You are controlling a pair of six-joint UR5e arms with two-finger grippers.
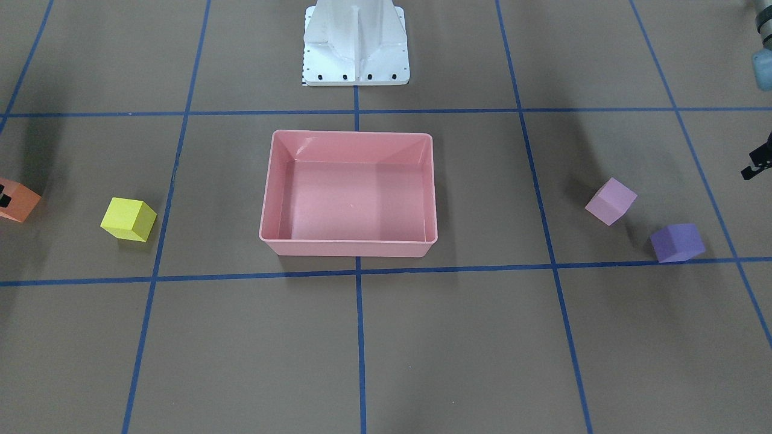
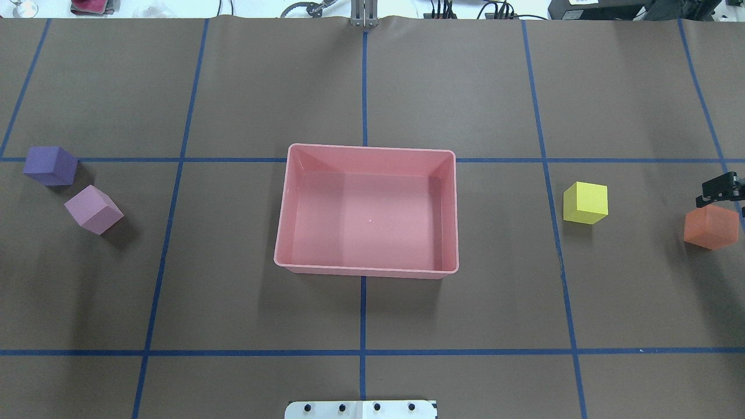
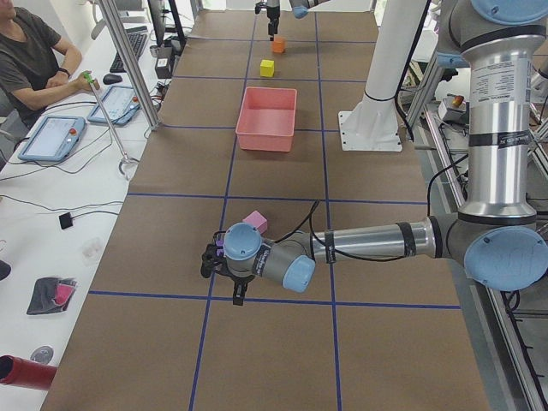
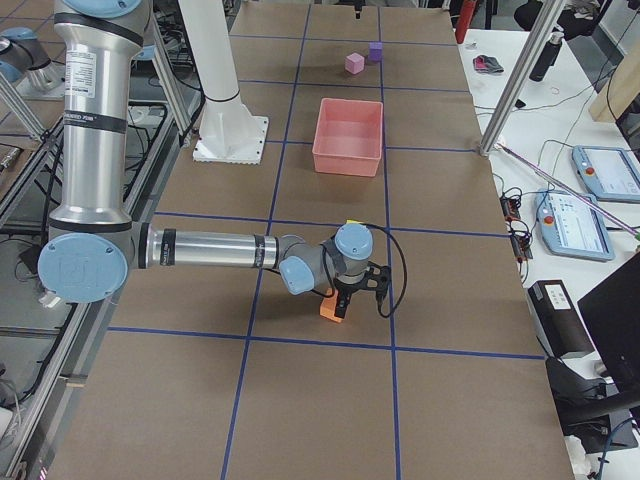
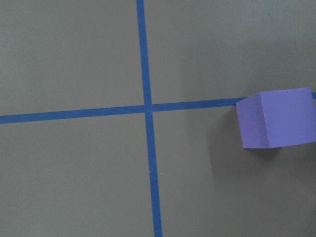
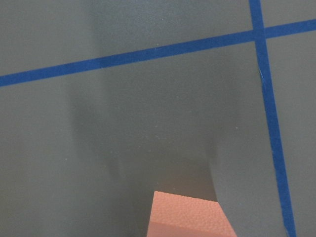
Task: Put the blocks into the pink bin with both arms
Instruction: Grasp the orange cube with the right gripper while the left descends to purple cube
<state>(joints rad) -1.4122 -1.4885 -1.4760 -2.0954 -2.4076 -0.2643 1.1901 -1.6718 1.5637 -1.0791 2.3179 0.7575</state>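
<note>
Orange block (image 6: 190, 217) sits close under the right wrist camera, and nothing is in the bin yet.
All four blocks rest on the desk (image 2: 407, 308). The orange block and yellow block (image 2: 585, 202) are on the robot's right of the empty pink bin (image 2: 284, 233), the light pink block (image 2: 93, 209) and purple block (image 2: 50, 165) on its left. The right fingers (image 2: 720, 191) hang just beside the orange block, the left fingers (image 1: 759, 161) near the purple block. Both pairs are open. Every placement is left to do.
</note>
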